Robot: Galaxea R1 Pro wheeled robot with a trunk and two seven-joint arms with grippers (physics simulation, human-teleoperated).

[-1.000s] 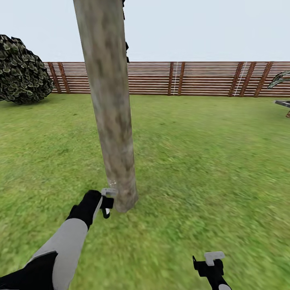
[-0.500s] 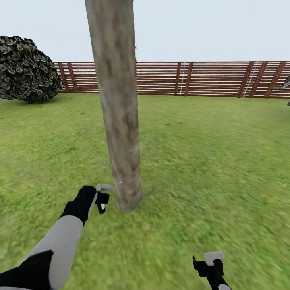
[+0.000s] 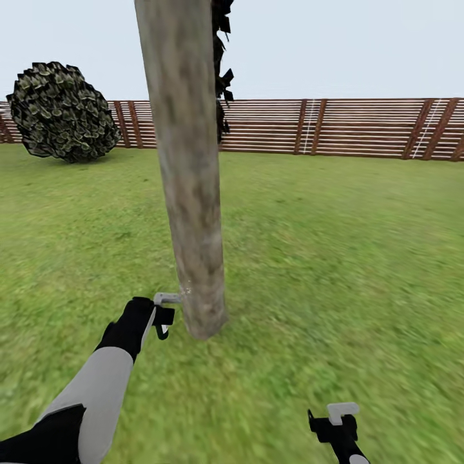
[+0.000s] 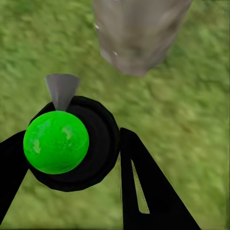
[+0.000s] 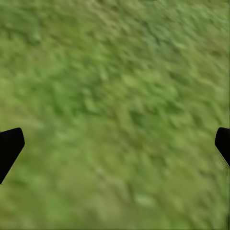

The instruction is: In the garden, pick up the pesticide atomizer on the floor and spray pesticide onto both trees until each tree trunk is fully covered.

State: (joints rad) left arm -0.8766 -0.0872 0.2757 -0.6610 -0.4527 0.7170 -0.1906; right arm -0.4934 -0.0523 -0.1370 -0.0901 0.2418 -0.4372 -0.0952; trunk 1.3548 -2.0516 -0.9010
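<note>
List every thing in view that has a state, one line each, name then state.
left claw: shut on the pesticide atomizer, nozzle toward the trunk base
right claw: open, holding nothing, over the grass
tree trunk: standing upright, leaning slightly
fence: standing, unbroken

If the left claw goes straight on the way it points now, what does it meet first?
Most likely the base of the tree trunk, just ahead of the left claw holding the atomizer; the exact gap is unclear.

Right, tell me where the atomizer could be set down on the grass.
Free: the wide lawn between the trunk and the fence, and the grass under the open right hand. Crowded: the trunk's foot, where the left hand holds the atomizer.
</note>
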